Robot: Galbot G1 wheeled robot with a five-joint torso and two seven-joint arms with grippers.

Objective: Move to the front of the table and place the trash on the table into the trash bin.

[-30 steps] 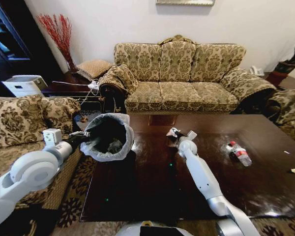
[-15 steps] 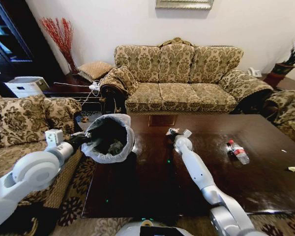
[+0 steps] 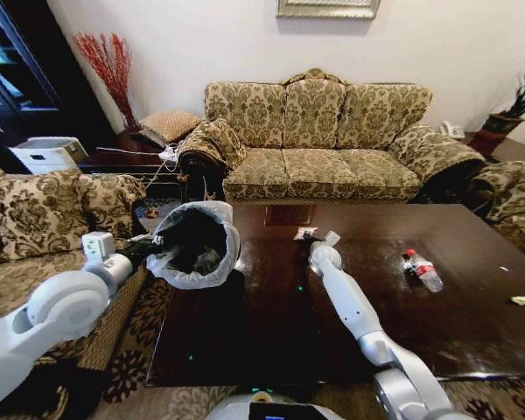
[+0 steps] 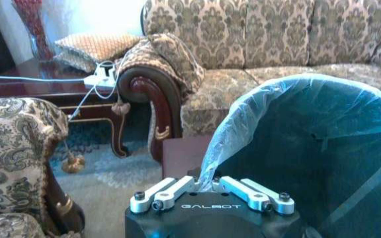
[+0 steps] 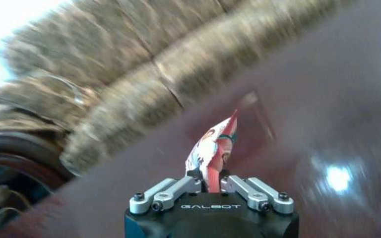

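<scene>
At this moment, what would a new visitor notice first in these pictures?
The left gripper holds the trash bin tilted by its bag rim, beside the table's left end. The right gripper pinches a printed wrapper above the table, and a red-capped bottle lies farther right.

There are two white robot arms, one dark glossy wooden table [image 3: 271, 315], one round bag-lined trash bin [image 3: 195, 242], one clear red-capped plastic bottle [image 3: 420, 268], one printed wrapper [image 5: 212, 153], and two small white scraps [image 3: 522, 300] [image 3: 505, 269].
</scene>
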